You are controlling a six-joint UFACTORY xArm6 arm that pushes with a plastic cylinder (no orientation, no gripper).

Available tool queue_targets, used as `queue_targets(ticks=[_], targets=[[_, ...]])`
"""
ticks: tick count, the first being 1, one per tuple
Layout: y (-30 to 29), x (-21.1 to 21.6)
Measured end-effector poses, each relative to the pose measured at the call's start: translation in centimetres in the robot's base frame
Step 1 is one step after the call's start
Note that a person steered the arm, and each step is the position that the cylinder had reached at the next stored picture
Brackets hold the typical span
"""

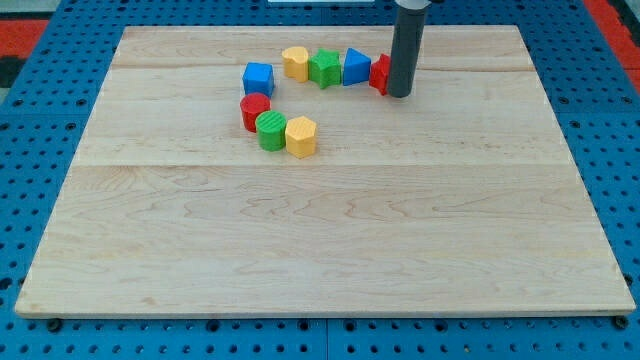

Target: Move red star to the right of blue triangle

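The red star (379, 73) sits near the view's top, just right of the blue triangle (356, 67) and touching it. The rod hides the star's right part. My tip (399, 95) rests on the board at the star's right side, touching or nearly touching it. The blue triangle is in a row with a green star (324, 68) and a yellow block (295, 62).
A blue cube (258, 78) lies left of the row. Below it, a red cylinder (254, 111), a green cylinder (271, 130) and a yellow hexagonal block (301, 136) form a slanted line. The wooden board (320, 240) lies on a blue pegboard.
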State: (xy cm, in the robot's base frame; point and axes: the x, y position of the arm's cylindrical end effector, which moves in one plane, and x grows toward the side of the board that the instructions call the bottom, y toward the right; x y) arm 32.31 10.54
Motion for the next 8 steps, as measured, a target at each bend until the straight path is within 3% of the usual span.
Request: queue_targets(ticks=[2, 3, 4, 8], targets=[[2.5, -1.4], [5.7, 0.8], [0.7, 0.8], [1.0, -3.1]])
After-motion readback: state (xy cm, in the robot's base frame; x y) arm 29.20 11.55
